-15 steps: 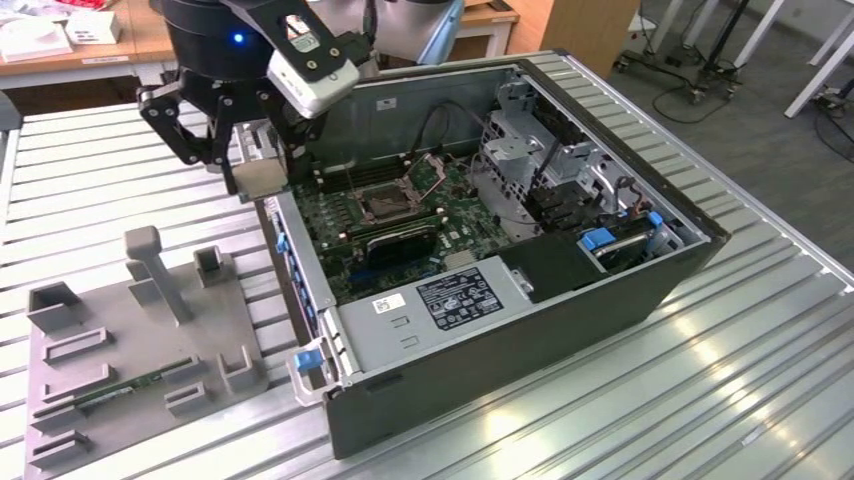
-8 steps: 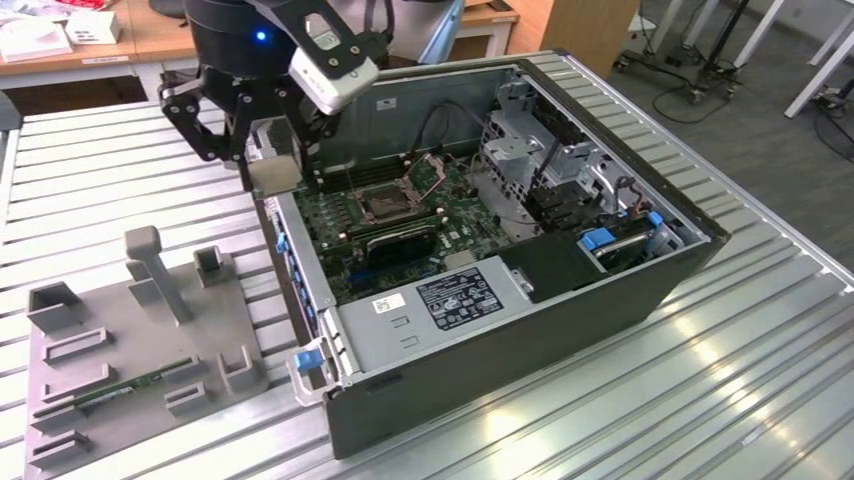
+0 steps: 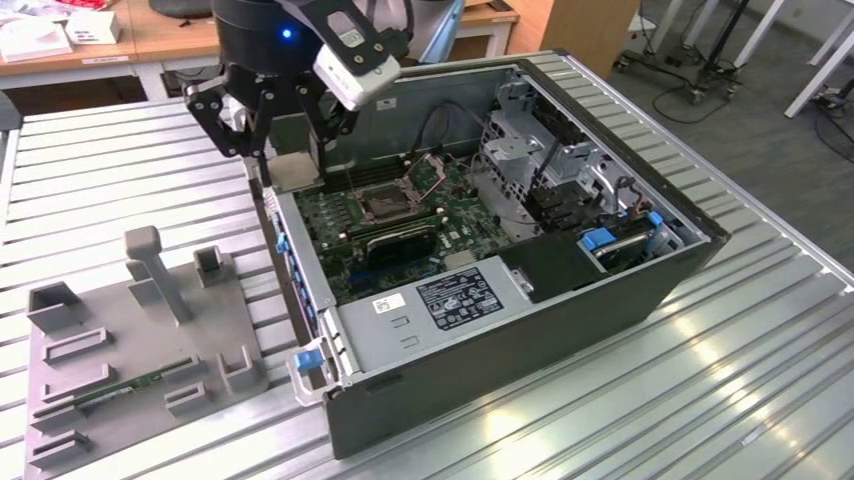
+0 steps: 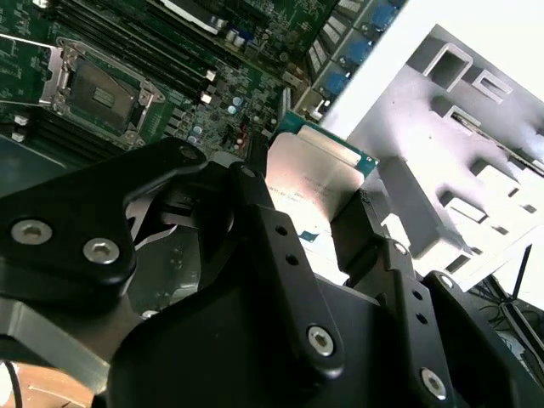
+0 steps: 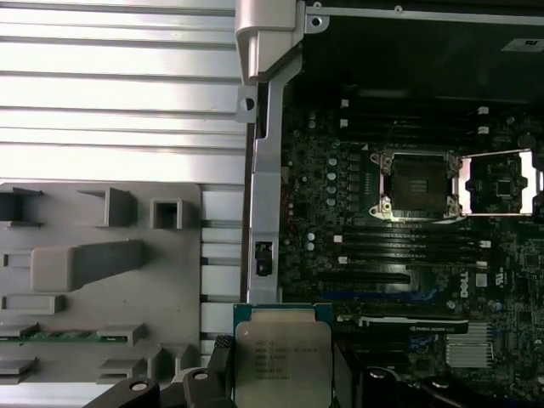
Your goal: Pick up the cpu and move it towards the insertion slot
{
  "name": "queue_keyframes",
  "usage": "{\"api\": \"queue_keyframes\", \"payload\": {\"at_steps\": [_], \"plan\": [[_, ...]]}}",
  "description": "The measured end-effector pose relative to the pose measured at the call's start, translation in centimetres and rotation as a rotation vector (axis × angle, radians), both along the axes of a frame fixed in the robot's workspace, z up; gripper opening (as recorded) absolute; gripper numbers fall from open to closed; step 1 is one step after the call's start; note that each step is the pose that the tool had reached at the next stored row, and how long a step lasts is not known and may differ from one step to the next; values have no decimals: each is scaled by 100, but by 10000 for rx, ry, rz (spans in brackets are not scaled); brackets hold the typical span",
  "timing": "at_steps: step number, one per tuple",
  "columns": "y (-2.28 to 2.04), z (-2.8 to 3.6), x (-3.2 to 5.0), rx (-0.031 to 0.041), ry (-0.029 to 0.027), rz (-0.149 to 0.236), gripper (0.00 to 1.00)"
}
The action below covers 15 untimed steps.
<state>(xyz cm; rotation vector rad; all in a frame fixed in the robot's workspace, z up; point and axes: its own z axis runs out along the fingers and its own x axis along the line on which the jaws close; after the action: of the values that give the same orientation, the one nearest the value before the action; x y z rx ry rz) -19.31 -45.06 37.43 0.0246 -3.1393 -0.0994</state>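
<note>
My black gripper (image 4: 316, 223) clamps flat square silver-topped cpu (image 5: 281, 363), held above open grey computer case's (image 3: 534, 340) side wall. Square dark insertion slot with silver frame (image 5: 419, 184) sits apart on green motherboard (image 3: 400, 235).

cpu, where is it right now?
The cpu sits clamped in the claw, above the open computer case's near wall in both wrist views. It has not reached the insertion slot on the motherboard.

cpu (image 5: 280, 361): lower edge cut off, first wrist view | end effector (image 4: 310, 229): fingers cover its sides, second wrist view
</note>
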Motion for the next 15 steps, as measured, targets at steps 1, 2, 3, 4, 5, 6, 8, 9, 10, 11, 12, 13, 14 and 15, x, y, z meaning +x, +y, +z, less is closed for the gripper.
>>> {"api": "queue_keyframes", "payload": {"at_steps": [1,2,3,4,5,6,8,9,10,11,12,13,14,15], "plan": [[0,0,19,0,0,0,54],[0,0,38,1,0,0,54],[0,0,57,0,0,0,54],[0,0,76,0,0,0,54],[0,0,96,0,0,1,54],[0,0,114,1,-1,1,54],[0,0,150,0,0,0,54],[0,0,168,0,0,1,54],[0,-1,186,0,-1,0,54],[0,-1,204,0,0,0,54],[0,-1,221,0,0,0,54],[0,-1,238,1,-1,0,54],[0,-1,254,0,0,0,54],[0,-1,269,0,0,0,54]]}}
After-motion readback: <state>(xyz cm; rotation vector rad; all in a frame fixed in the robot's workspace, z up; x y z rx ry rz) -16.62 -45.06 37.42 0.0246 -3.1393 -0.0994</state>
